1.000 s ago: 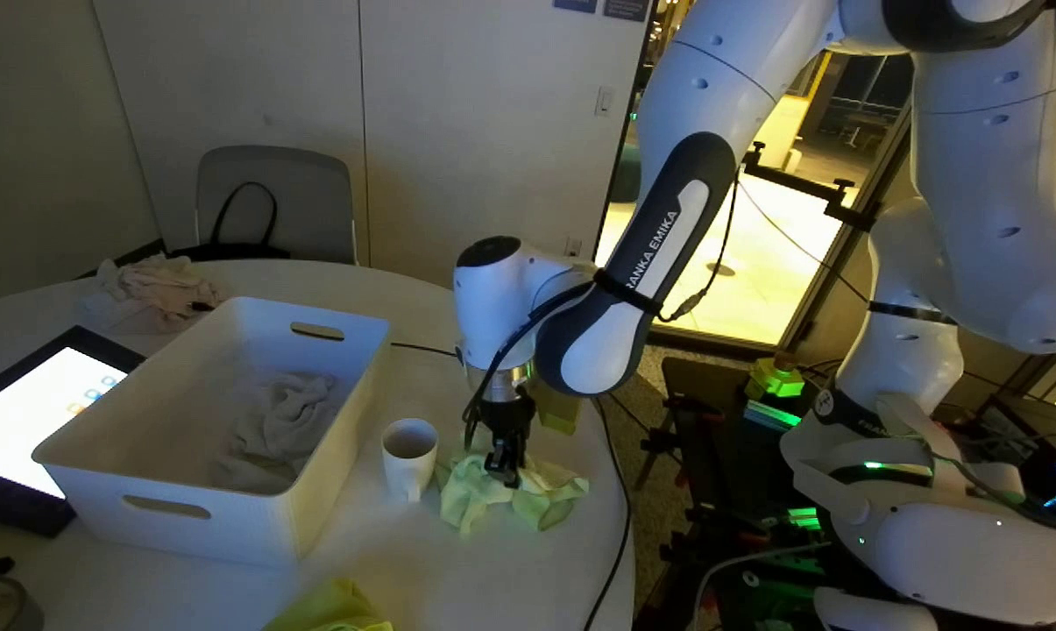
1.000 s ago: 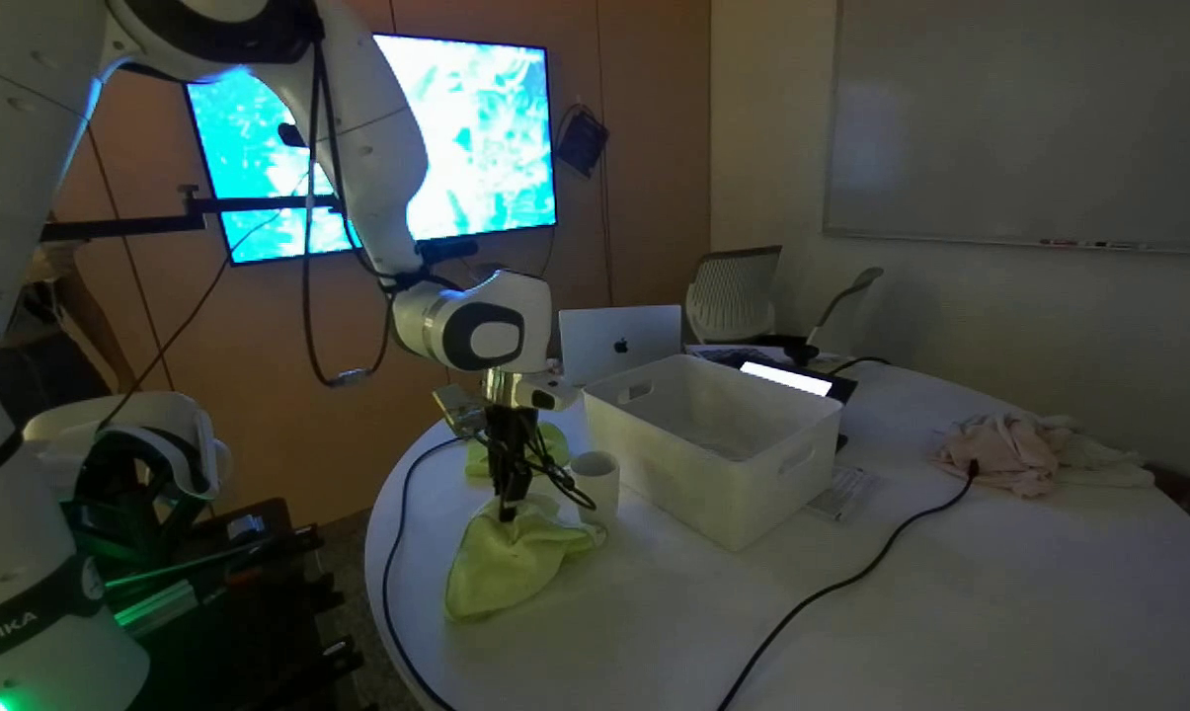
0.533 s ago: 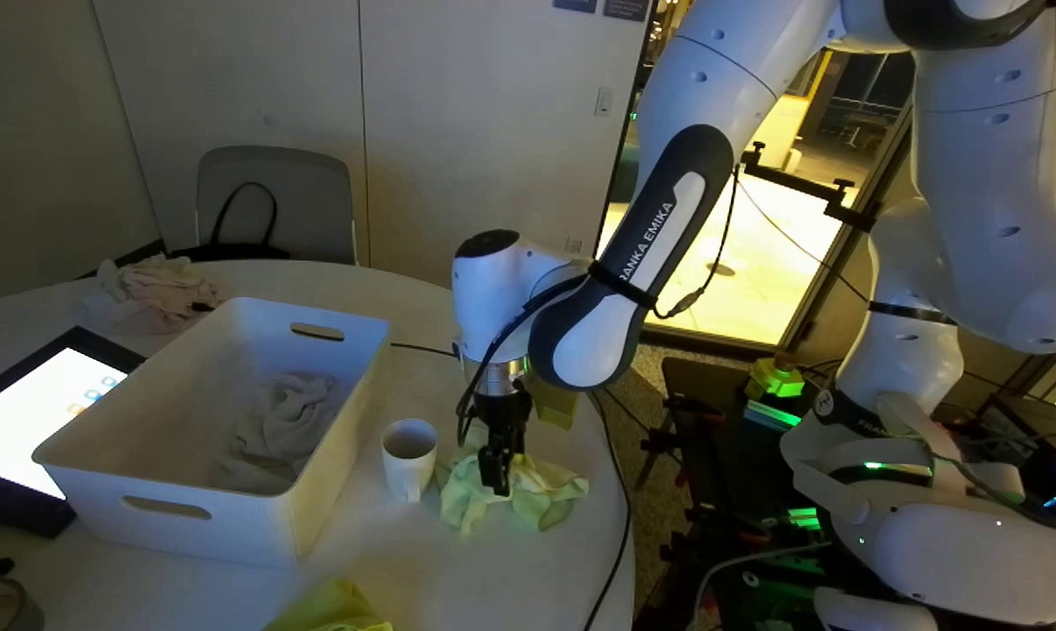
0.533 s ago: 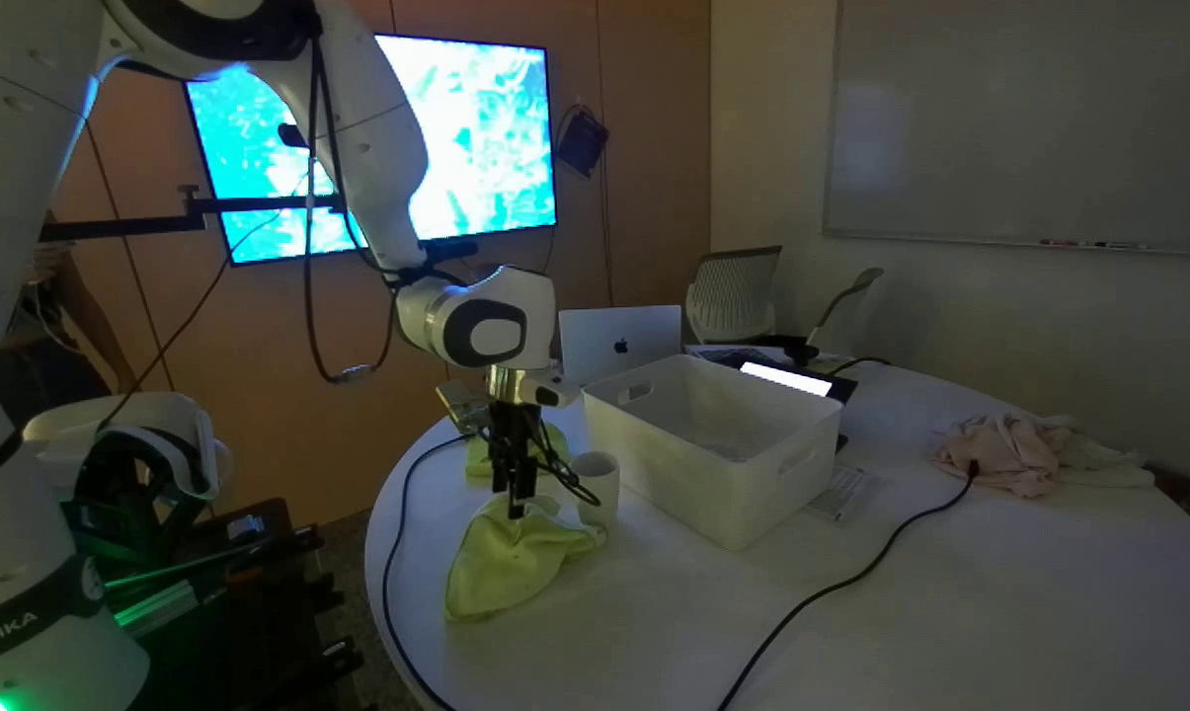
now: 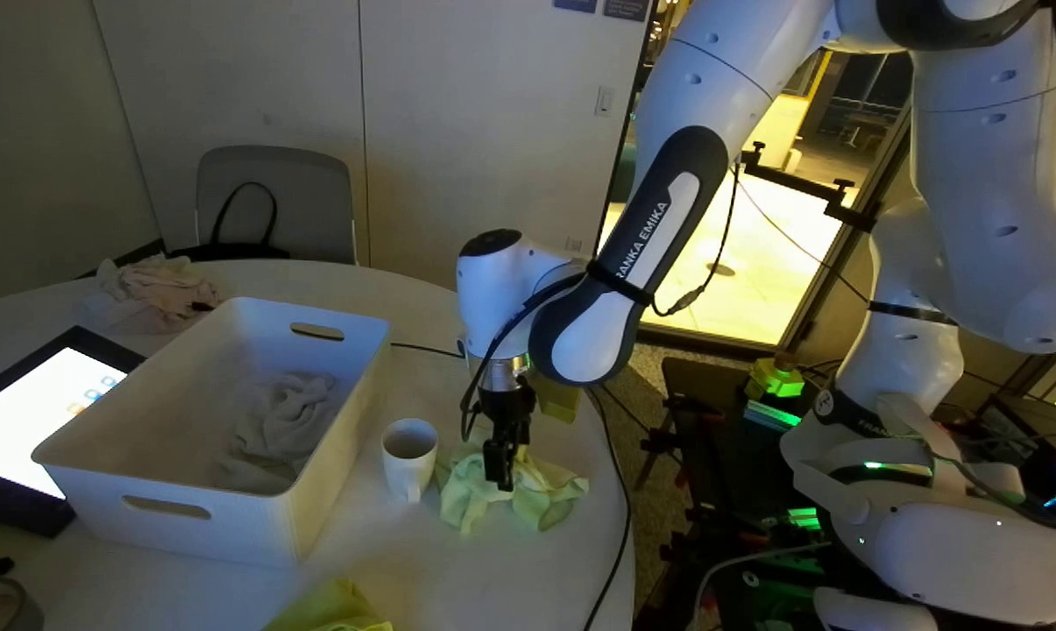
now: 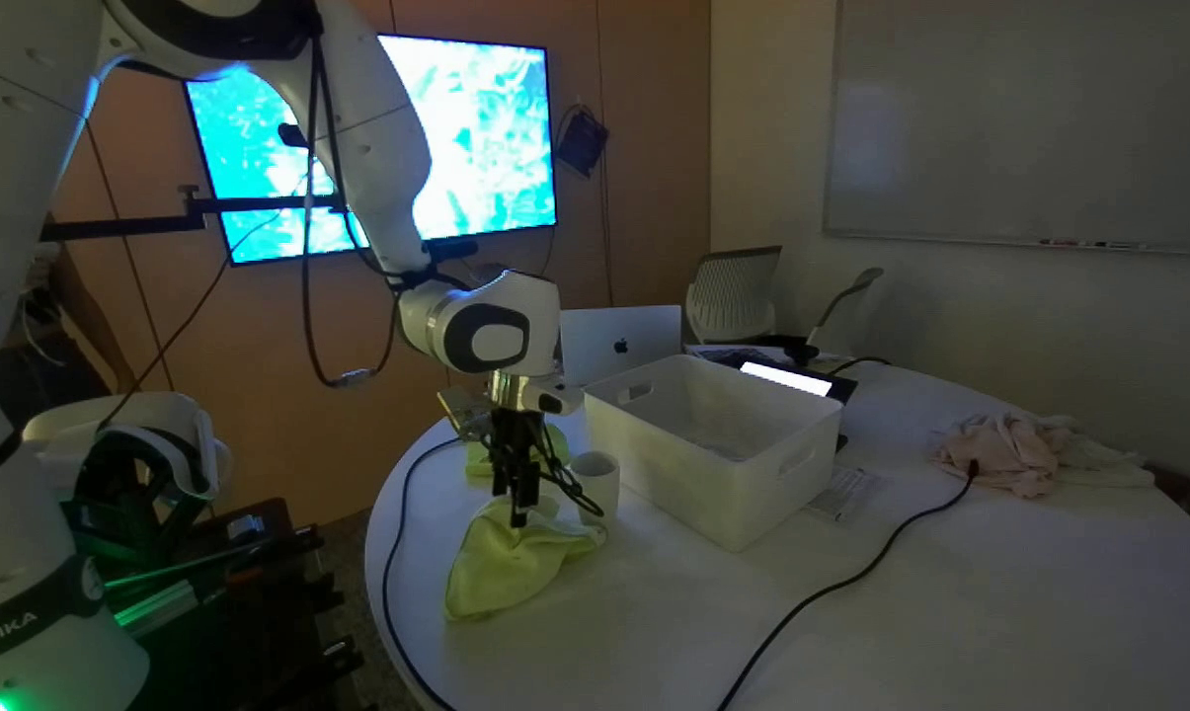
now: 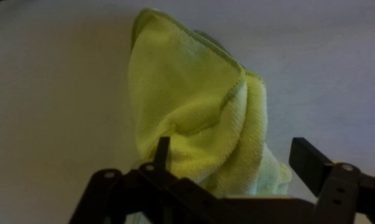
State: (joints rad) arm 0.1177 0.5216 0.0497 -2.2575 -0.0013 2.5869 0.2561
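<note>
Near the rounded edge of the white table (image 5: pixel 492 587), a crumpled yellow-green cloth (image 5: pixel 528 495) lies right under the gripper (image 7: pixel 231 152), which points down at it. Jaws are spread well apart in the wrist view with bunched cloth showing between them, so nothing's clamped; can't tell if the tips touch the fabric. One finger (image 7: pixel 163 154) overlaps the cloth's border, while the other finger (image 7: pixel 308 165) has a strip of tabletop between its tip and the folds. Tight side is toward the white bin (image 6: pixel 669 469): a white mug (image 5: pixel 409 456) stands upright just beside the cloth, and the bin's wall rises near it. Opposite way, you've got a black cable (image 6: pixel 385 588) following the table rim, with only a narrow strip of table before the cloth. Roomier bit: in an exterior view a broad stretch of tabletop runs from the cloth over to another black cable (image 6: pixel 851 580), well apart from the gripper.
</note>
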